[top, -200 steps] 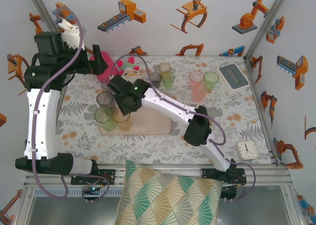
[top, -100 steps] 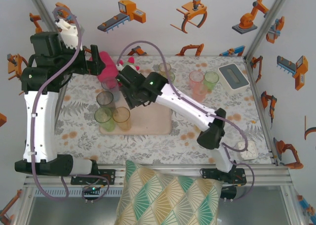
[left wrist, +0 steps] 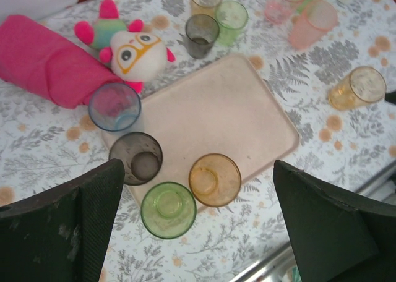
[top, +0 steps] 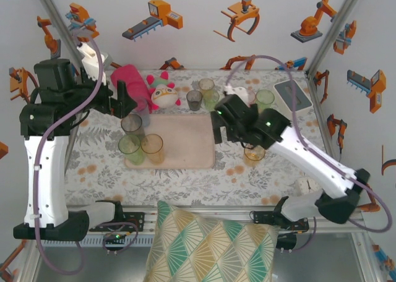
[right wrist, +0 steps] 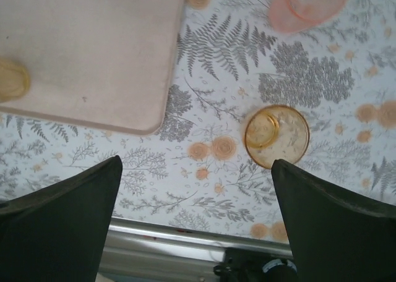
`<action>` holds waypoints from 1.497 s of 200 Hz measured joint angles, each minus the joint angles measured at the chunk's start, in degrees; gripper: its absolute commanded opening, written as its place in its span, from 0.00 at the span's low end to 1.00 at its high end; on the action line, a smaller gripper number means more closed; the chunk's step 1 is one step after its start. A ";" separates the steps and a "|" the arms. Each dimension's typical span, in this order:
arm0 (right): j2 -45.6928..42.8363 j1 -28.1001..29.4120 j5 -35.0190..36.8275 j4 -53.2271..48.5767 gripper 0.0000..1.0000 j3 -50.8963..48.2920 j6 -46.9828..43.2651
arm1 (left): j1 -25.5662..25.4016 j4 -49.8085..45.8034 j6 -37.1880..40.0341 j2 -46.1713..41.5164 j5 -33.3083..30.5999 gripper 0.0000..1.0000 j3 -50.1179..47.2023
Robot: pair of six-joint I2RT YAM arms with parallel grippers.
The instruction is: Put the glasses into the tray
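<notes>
Four glasses [left wrist: 168,209] at left end of tray [left wrist: 235,109]. Loose amber glass [right wrist: 276,135] on table, right of tray. Right gripper [right wrist: 195,232] above it, left gripper [left wrist: 197,232] high beyond tray's far-left corner: fingers spread wide, holding nothing. Glass looks light, thin, slippery; pinch rim softly.

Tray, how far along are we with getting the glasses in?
Done: grey tumbler, green tumbler and amber tumbler stand at the tray's left end, blue tumbler at its corner. In hand: nothing; the left end effector and right end effector are open. Left: the loose amber tumbler right of the tray, a grey, green and tan cluster beyond it, two pink tumblers, a far green tumbler.
</notes>
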 measured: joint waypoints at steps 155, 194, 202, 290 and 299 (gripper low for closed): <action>-32.44 -8.63 9.97 2.67 0.84 -20.46 8.24 | -0.98 -1.46 0.61 3.76 7.21 0.93 -1.92; -20.81 -11.30 8.24 0.57 0.72 -16.26 6.97 | -1.31 -1.62 0.81 4.20 7.10 0.67 -2.12; -18.38 -11.67 7.04 0.57 0.69 -16.20 6.29 | -1.31 -1.70 0.90 4.50 6.95 0.58 -2.12; -19.23 -18.34 -1.66 0.66 0.31 -20.22 4.48 | -1.31 -3.78 0.76 8.96 5.11 0.26 3.15; -18.84 -18.75 -2.60 0.76 0.25 -20.44 4.35 | -1.31 -3.80 0.70 9.05 4.96 0.25 3.15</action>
